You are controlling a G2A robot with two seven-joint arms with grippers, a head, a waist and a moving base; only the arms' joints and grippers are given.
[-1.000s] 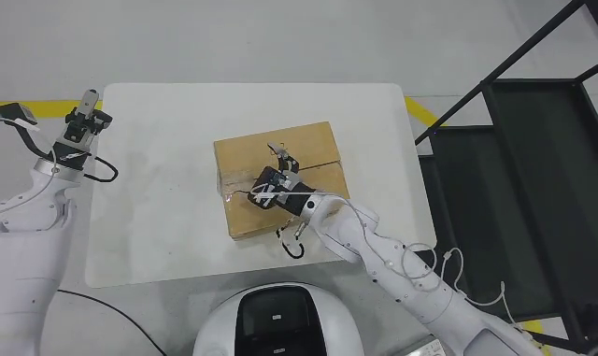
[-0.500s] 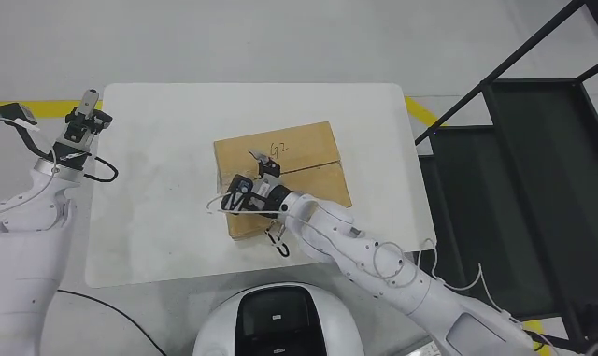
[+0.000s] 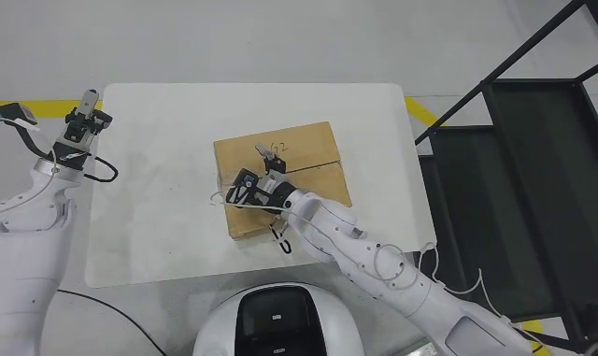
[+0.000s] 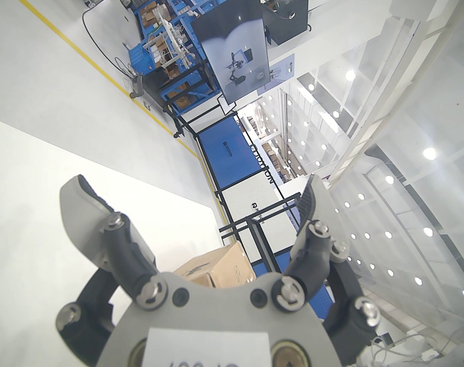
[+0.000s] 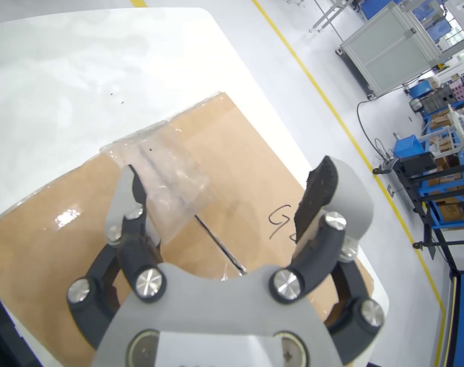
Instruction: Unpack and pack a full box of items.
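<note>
A closed cardboard box [image 3: 304, 143] with handwriting on one flap lies in the middle of the white table [image 3: 159, 197]. My right gripper [image 3: 265, 163] hovers just over the box's top near its centre seam, jaws open. In the right wrist view the right gripper [image 5: 228, 192] stands over the box [image 5: 235, 154], and a crumpled strip of clear tape [image 5: 170, 185] is lifted off the seam and clings to one finger [image 5: 130, 192]. My left gripper [image 3: 87, 102] is open at the table's far left corner, empty; the left wrist view shows this gripper [image 4: 193, 196] and the box [image 4: 216, 265] beyond it.
A black metal stair frame [image 3: 509, 160] stands just off the table's right side. Bare tabletop surrounds the box on all sides, widest to the left. A loose cable loop [image 3: 280, 242] hangs from the right arm by the box's near edge.
My right gripper slid left across the box top along the seam, then came back slightly. The left arm has stayed still.
</note>
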